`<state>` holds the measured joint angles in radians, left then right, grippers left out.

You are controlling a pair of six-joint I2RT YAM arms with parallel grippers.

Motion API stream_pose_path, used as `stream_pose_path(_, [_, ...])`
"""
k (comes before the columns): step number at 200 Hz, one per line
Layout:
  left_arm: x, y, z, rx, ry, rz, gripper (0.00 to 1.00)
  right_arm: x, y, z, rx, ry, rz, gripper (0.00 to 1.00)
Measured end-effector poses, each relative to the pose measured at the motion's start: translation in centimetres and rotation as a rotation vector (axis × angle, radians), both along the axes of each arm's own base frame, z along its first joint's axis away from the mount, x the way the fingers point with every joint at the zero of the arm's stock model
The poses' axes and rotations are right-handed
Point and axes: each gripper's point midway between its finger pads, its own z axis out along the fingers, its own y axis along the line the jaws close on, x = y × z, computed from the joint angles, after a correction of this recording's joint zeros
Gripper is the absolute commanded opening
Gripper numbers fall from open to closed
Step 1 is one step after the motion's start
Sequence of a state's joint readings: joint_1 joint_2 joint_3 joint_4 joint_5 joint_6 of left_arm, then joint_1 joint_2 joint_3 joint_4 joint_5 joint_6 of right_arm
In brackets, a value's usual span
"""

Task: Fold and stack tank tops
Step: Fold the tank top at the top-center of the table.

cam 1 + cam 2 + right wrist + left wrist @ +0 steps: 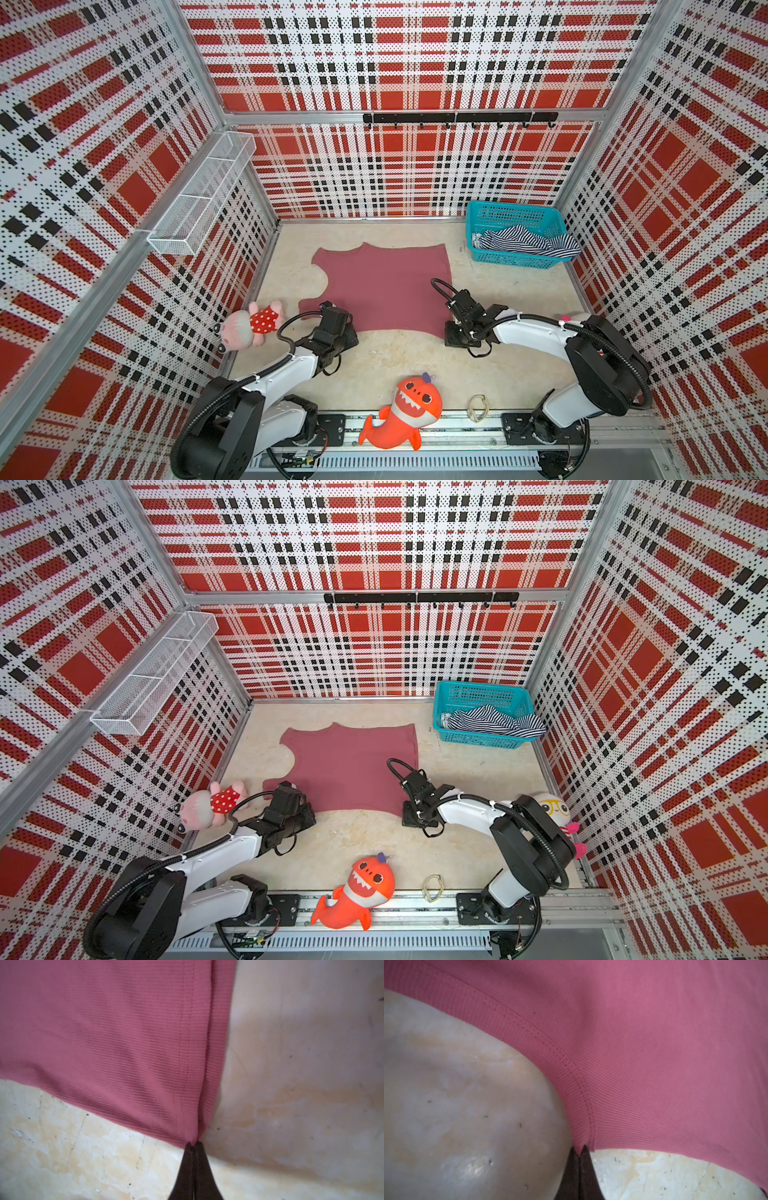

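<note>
Plain dusty rose-maroon tank top [382, 286] [353, 766], fine ribbed knit, lies spread flat mid-table on the beige marbled tabletop [395, 365], with few wrinkles. Its neck and armhole scoops face the left wall and its straight hem faces the right. Its near long edge runs between the two arms.

The left wrist view shows the rose-maroon tank top [654, 1043] close up: a curved opening with a ribbed binding and a stitch line. The left gripper [580, 1150] has its jaws pinched together on the cloth edge where that binding ends. The right wrist view shows the hem [104, 1032] with a stitch line along it. The right gripper [194, 1144] is pinched tight on the near hem corner, and the cloth is drawn to a point at its tips.

Narrow navy-and-white striped tank top [528, 243] sits crumpled inside the teal plastic lattice basket [515, 259] at the far right corner. One part drapes over the basket's right rim, well apart from the rose-maroon tank top.

An orange shark plush [405, 411] lies at the near edge. A pink plush in a red polka-dot dress [249, 324] lies by the left wall, near the left arm.
</note>
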<state>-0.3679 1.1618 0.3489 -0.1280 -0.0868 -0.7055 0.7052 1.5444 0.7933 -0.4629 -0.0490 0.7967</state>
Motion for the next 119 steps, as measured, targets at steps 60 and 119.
stream_pose_path(60, [-1.4,-1.6,1.3,0.017,0.016,-0.055,0.00,-2.5,-1.3,2.3,-0.005,0.036,0.047,0.00])
stream_pose_path(119, [0.6,-1.7,4.8,0.112,-0.009,-0.063,0.00,-2.2,-1.6,4.5,-0.039,0.032,0.108,0.00])
